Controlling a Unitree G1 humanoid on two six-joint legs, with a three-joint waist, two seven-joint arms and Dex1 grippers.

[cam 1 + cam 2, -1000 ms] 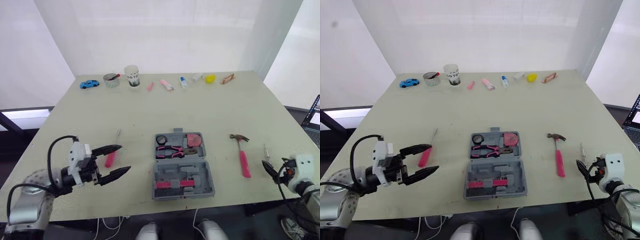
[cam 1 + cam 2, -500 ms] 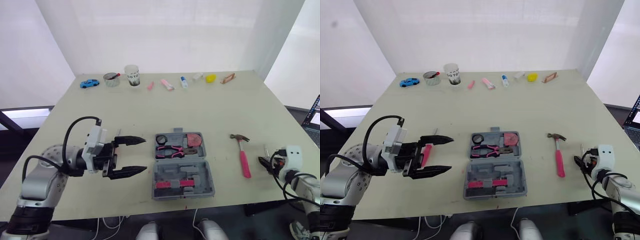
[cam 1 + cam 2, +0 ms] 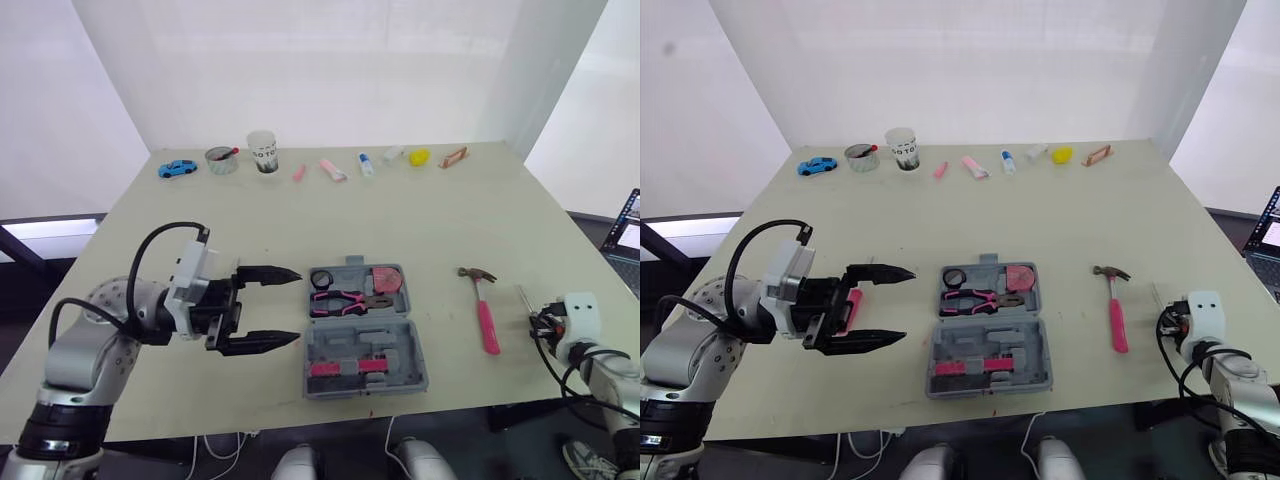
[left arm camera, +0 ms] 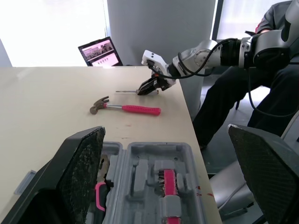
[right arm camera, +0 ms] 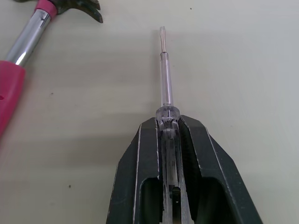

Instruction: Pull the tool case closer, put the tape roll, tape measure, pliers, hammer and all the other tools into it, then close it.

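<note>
I see the tool case (image 3: 365, 330) lying open near the bench's (image 3: 400, 215) front edge, pliers (image 3: 345, 299) in its far half. My left gripper (image 3: 290, 306) hovers just left of it, spread wide and empty. Past the hammer (image 3: 486, 310), my right gripper (image 5: 167, 122) is clamped on a clear screwdriver (image 5: 165, 79).

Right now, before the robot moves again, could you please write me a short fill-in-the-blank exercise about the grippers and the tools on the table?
1. The tool case is ____, not closed.
2. The right gripper is shut on a clear ____.
3. The hammer lies on the table, on the case's ____ side.
4. The left gripper has its fingers spread and holds ____.

Missing words: open; screwdriver; right; nothing.
</note>
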